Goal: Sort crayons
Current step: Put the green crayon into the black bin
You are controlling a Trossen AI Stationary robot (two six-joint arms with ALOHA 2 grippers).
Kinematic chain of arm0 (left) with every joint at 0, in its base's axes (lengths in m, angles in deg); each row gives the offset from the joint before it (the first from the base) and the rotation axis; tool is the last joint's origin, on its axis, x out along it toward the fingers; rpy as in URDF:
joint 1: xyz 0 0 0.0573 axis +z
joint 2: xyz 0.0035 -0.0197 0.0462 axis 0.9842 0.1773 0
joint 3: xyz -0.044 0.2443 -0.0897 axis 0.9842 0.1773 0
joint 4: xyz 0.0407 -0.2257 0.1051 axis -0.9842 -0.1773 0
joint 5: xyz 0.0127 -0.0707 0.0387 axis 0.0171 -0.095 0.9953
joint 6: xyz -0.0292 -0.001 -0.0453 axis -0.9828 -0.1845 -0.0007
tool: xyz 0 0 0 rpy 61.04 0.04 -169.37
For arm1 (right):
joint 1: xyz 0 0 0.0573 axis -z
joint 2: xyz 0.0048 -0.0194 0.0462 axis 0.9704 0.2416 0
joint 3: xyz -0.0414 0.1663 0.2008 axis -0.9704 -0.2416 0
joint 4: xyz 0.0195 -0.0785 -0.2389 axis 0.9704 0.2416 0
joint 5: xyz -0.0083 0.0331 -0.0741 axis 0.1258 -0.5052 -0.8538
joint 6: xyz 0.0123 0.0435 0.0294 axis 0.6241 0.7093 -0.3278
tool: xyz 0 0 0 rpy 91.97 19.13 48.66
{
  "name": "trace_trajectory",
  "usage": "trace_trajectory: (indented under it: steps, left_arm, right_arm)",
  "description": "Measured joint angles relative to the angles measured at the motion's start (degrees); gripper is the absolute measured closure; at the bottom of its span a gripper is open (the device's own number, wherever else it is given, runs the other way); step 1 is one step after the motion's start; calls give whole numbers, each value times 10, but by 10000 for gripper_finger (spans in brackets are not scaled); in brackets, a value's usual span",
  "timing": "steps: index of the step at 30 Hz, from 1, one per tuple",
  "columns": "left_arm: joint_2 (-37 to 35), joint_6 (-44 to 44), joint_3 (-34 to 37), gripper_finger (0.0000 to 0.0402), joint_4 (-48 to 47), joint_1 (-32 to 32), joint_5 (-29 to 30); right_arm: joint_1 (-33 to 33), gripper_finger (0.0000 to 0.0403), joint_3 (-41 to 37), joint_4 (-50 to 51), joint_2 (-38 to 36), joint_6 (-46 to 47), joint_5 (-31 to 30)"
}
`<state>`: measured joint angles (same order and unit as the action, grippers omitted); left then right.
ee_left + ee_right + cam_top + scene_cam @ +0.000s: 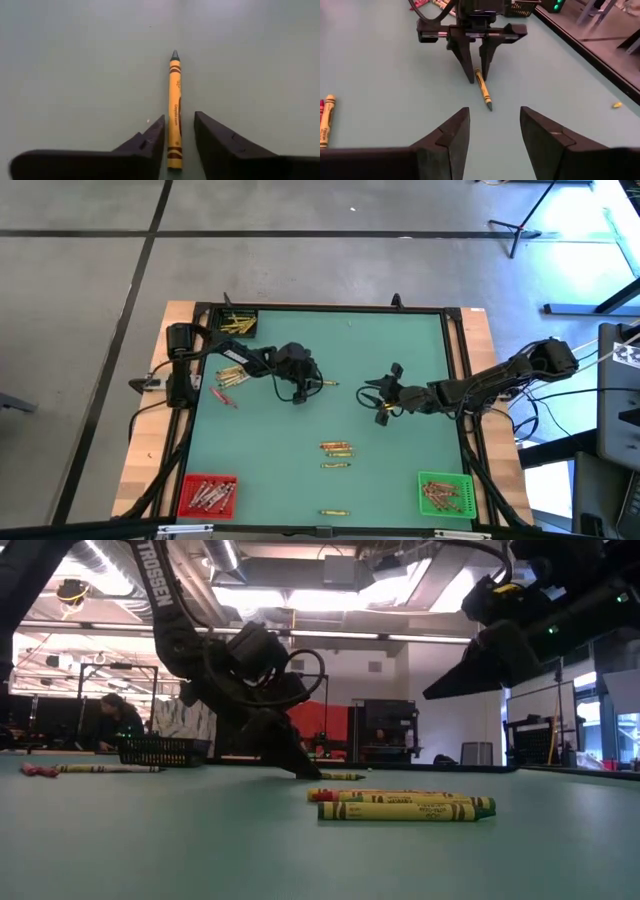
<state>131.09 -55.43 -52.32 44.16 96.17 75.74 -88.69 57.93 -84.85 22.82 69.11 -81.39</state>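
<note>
On the green surface [400,350], a black bin [238,323] at the far left corner holds yellow crayons, with more loose crayons [232,376] lying just inboard of it and a red bin [208,495] of crayons at the near left corner; the left pincer [300,392] is lowered to the surface with its fingers [150,140] a little apart, straddling the blunt end of a yellow-wrapped crayon [174,110] that lies flat between them, its dark tip pointing away from the wrist, though whether the fingers touch the wrapper cannot be told; toward the middle, a small cluster of crayons [337,448] lies on the near half of the surface, one more crayon [334,511] sits by the near edge, and the right pincer [375,402] hangs above the surface facing the left one, its fingers [445,140] apart and holding nothing; a green bin [445,493] of crayons stands at the near right corner
</note>
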Motion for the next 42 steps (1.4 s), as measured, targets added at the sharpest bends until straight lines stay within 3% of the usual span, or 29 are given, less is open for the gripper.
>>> trace_trajectory:
  steps: [7,16,27,34,42]
  left_arm:
    - [0,-1,0,392,-3,2,2]
    - [-62,-5,3,387,-66,-8,36]
    - [-255,-5,2,386,-249,3,182]
    - [-345,-20,2,386,-349,60,264]
    - [-388,-43,2,386,-456,162,335]
  right_arm:
    - [0,233,0,1,0,-9,-7]
    - [0,233,0,14,0,-10,-9]
    - [0,233,0,18,0,-10,-9]
    - [0,233,1,18,13,-10,-11]
    - [0,233,1,17,39,-14,-35]
